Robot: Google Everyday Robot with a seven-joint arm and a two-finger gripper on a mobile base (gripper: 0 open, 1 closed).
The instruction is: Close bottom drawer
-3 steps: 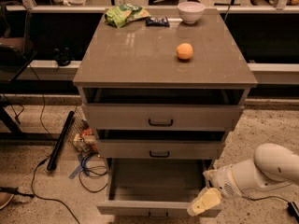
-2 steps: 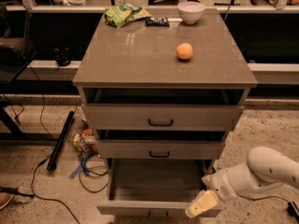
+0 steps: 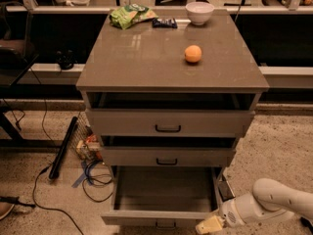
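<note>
The bottom drawer (image 3: pixel 164 190) is the lowest of the grey cabinet's three drawers. It is pulled far out and its shallow box looks empty. Its short front panel (image 3: pixel 156 219) with a small dark handle sits at the lower edge of the view. My gripper (image 3: pixel 209 225) is at the drawer's front right corner, close to the front panel, on the end of the white arm (image 3: pixel 274 202) that comes in from the lower right. The middle drawer (image 3: pixel 166 156) and top drawer (image 3: pixel 168 124) are each out a little.
On the cabinet top (image 3: pixel 146 58) lie an orange (image 3: pixel 192 54), a white bowl (image 3: pixel 199 12), a green snack bag (image 3: pixel 131 14) and a dark bar (image 3: pixel 164 22). On the floor to the left are a black rod (image 3: pixel 63 148), cables (image 3: pixel 95 175) and small packets (image 3: pixel 85 146).
The arm has moved well down; the gripper stays at the drawer's front right corner. The drawer has not visibly moved.
</note>
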